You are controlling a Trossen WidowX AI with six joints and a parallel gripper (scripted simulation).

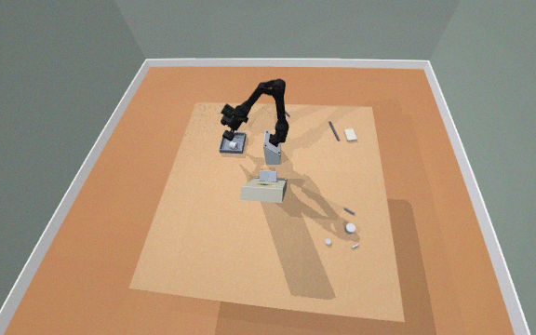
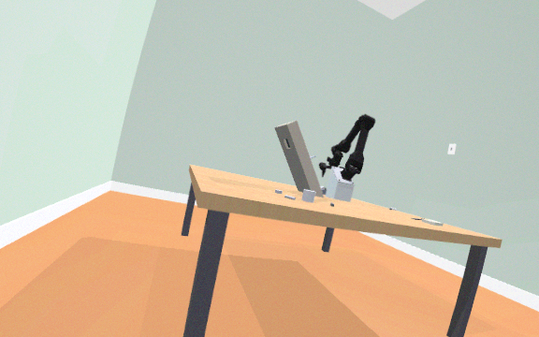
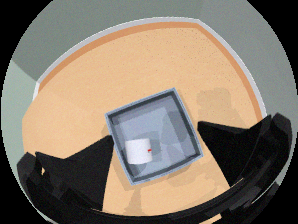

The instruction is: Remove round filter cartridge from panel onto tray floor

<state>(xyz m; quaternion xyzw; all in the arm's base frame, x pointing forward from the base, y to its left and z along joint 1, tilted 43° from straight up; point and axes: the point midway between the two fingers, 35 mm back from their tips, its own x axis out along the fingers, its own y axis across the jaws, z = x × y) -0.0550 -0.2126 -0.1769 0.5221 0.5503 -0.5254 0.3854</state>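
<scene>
The filter cartridge, a white cylinder [image 3: 137, 151] [image 1: 233, 145] with a small red mark at one end, lies on its side inside the square blue-grey tray [image 3: 140, 102] [image 1: 232, 153], near one wall. Its slots cannot be made out. My gripper [image 3: 156, 133] is open, with nothing between its fingers. It hangs above the tray, clear of the cartridge in the wrist view. The service panel [image 1: 261, 193] [image 2: 298, 159] leans on the table to the side of the tray; its front face is mostly hidden in the top and exterior views.
The grey robot base [image 1: 273, 157] [image 2: 342, 191] stands beside tray and panel. A pale plate [image 1: 268, 176] juts from the panel's face. A dark rod [image 1: 334, 131], a pale block [image 1: 351, 135], a white round piece [image 1: 350, 228] and several small items lie on the table's far side from the tray.
</scene>
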